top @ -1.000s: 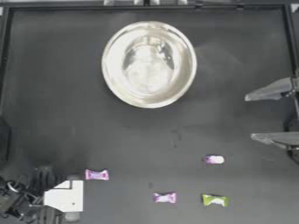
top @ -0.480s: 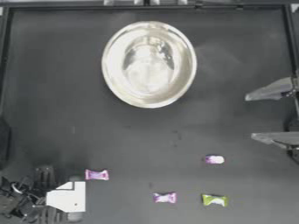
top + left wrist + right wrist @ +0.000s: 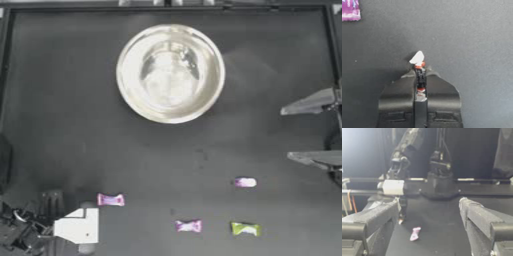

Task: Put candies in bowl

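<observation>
- Left gripper (image 3: 420, 67), at about 7 o'clock on the dark table (image 3: 80, 125), in the near left corner. Its jaws are pressed together on a white-and-red candy (image 3: 418, 60); the white wrapper end pokes out past the fingertips and red shows in the slit between the jaws. From above, only the arm's white wrist block is plain, so the held sweet cannot be made out there.
- Pink candy (image 3: 111, 200), just beside the left arm, toward 7 o'clock. It lies flat on the table. The same sweet shows at a corner of the left wrist view (image 3: 350, 10).
- Second pink candy (image 3: 188, 226), at 6 o'clock near the table's near edge.
- Yellow-green candy (image 3: 245, 228), at about 5 o'clock, near the second pink one but apart from it.
- Small purple candy (image 3: 245, 182), at about 4 o'clock, lying alone; the right wrist view shows a pink sweet (image 3: 415, 233) on the table ahead of the right arm.
- Right gripper (image 3: 314, 131), at 3 o'clock by the right edge, jaws spread wide, holding nothing, well apart from every sweet.
- Bowl (image 3: 170, 73), at 12 o'clock, farthest away: large, shiny silver, upright. No sweet can be seen inside it, though reflections make this uncertain.
</observation>
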Robot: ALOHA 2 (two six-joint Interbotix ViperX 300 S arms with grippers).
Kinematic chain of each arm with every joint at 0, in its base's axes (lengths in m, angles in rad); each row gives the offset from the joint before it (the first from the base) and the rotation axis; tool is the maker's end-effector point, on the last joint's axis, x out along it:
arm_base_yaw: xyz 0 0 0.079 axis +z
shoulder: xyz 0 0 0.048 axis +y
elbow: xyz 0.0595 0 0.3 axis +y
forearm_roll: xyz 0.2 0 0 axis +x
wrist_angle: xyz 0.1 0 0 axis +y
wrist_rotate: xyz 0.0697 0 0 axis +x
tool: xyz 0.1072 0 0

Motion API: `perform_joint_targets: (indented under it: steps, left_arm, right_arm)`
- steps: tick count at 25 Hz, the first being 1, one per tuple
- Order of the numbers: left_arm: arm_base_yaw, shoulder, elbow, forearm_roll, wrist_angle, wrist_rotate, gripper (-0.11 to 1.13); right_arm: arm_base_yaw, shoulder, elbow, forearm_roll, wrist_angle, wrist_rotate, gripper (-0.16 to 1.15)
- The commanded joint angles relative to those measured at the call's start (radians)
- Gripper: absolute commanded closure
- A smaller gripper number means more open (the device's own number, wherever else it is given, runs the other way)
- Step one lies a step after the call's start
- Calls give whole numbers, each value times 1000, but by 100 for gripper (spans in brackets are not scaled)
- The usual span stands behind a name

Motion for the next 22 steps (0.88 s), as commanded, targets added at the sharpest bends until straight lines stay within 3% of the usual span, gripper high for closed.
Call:
perform_joint_targets:
  steps: [1, 5, 12, 19, 22]
  left_arm:
    - [-2, -12, -17, -5, -2, 0, 76]
    - [18, -69, -18, 3, 18, 6, 77]
    - [132, -275, -8, 29, 21, 55, 88]
    - [316, -419, -41, 140, 81, 164, 88]
    - [430, -460, -49, 153, 87, 218, 88]
  right_arm:
    - [0, 6, -12, 2, -8, 0, -2]
    - [0, 6, -12, 3, -8, 0, -2]
    - [0, 11, -11, 3, -8, 0, -2]
    - [0, 15, -8, 3, -8, 0, -2]
    - [0, 15, -8, 6, -8, -2, -2]
